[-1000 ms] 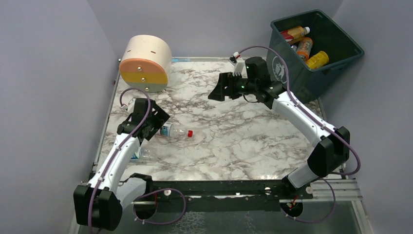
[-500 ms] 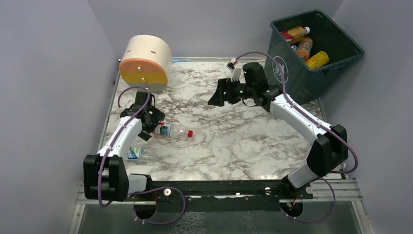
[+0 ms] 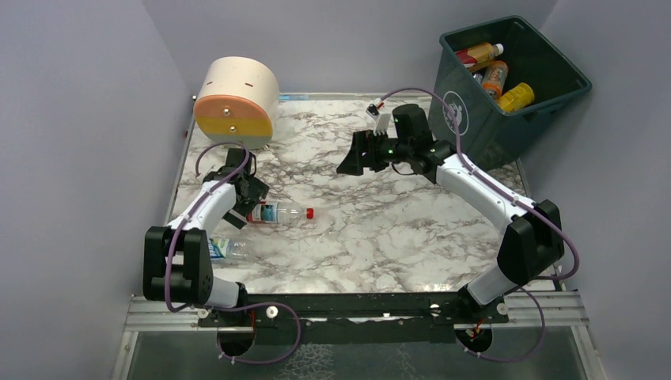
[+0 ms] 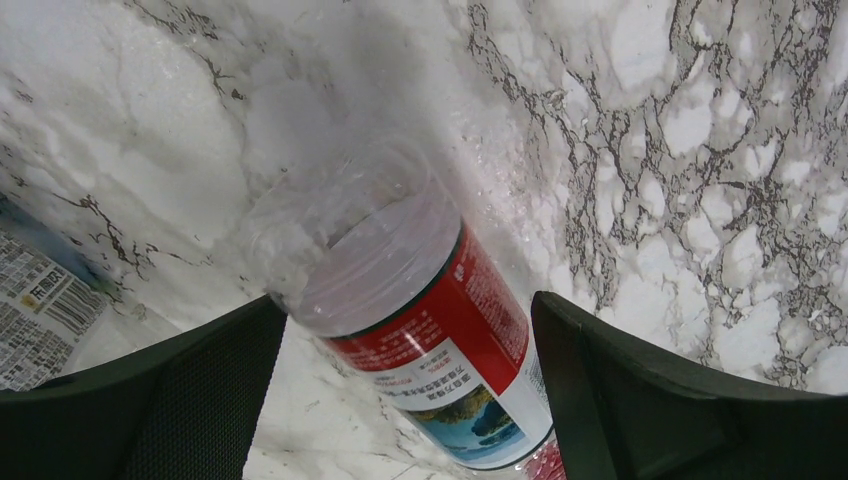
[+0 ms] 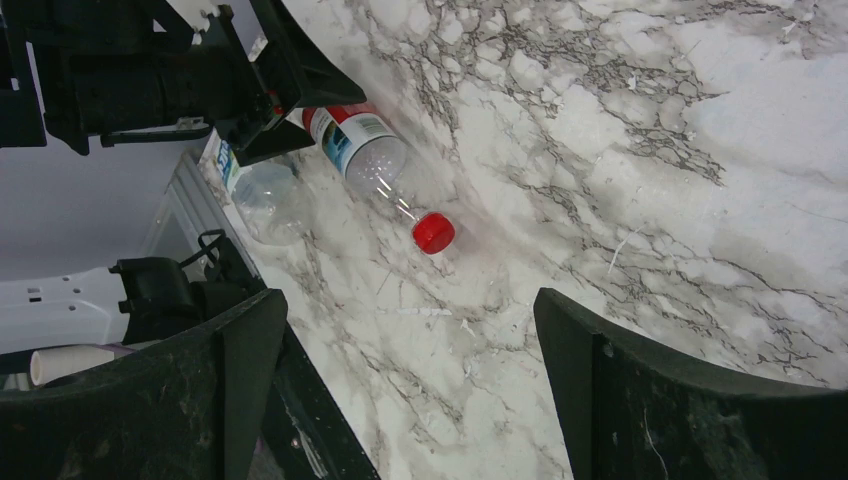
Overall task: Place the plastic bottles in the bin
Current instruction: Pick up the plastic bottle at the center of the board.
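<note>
Left pincer (image 4: 410,335): jaws apart, newly lowered to straddle the base end of the red-capped bottle (image 4: 425,300). It had not closed, so the pickup appeared pending.
Red-capped bottle: on its side near the left edge of the desk (image 3: 380,229), cap toward the middle.
Clear bottle (image 3: 227,250): blue label, toward the near left corner.
Right pincer (image 3: 352,155): jaws apart, empty, sinking a little, left of the bin (image 3: 475,123).
Bin: beyond the far right corner, three bottles (image 3: 497,75) inside.
Cream drum (image 3: 236,99): far left corner.
The right arm crossed the likely route.

A robot test cell: plain lilac walls (image 3: 79,119) box in a marble-print table (image 3: 380,229) on aluminium rails (image 3: 380,324)
</note>
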You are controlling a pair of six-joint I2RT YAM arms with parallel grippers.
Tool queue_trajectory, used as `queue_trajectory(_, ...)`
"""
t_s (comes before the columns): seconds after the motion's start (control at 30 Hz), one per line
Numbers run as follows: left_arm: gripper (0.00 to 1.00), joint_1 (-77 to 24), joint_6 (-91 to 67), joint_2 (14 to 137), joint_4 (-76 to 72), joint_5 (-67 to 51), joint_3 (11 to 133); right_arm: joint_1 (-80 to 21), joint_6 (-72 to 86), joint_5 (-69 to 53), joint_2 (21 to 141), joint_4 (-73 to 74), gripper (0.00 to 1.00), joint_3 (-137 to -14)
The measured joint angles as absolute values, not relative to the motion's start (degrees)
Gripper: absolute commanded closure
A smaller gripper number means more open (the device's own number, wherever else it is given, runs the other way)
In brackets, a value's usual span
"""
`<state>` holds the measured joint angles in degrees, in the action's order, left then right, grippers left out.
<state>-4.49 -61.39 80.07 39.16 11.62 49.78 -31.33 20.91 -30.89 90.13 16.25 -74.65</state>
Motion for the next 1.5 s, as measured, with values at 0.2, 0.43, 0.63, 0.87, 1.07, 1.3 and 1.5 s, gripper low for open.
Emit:
queue_trajectory(0.2,0.02,-4.5,-61.7,81.8,37.6,12.3,49.8,-31.3,20.9,-31.3,90.1,15.9,0.03,-73.3)
queue_trajectory(0.43,0.11,-4.5,-61.7,83.7,35.7,12.8,49.8,-31.4,20.9,-32.0,90.1,15.4,0.03,-71.6)
queue_trajectory(0.63,0.26,-4.5,-61.6,84.2,34.1,13.4,49.8,-31.4,21.0,-32.7,90.1,14.6,0.03,-71.6)
queue_trajectory(0.87,0.32,-4.5,-61.1,84.3,33.2,13.3,50.0,-31.4,21.1,-32.9,90.1,14.6,0.03,-71.6)
queue_trajectory(1.07,0.32,-4.5,-60.0,82.8,32.1,12.3,50.1,-31.5,22.0,-33.8,90.8,14.3,0.03,-71.6)
queue_trajectory(1.3,0.32,-4.5,-57.3,76.0,27.0,5.6,50.0,-32.6,23.2,-35.3,91.7,13.2,0.03,-71.6)
queue_trajectory(1.5,0.32,-4.4,-54.3,74.8,24.6,-0.3,50.0,-33.9,24.2,-35.9,92.3,12.1,0.03,-71.6)
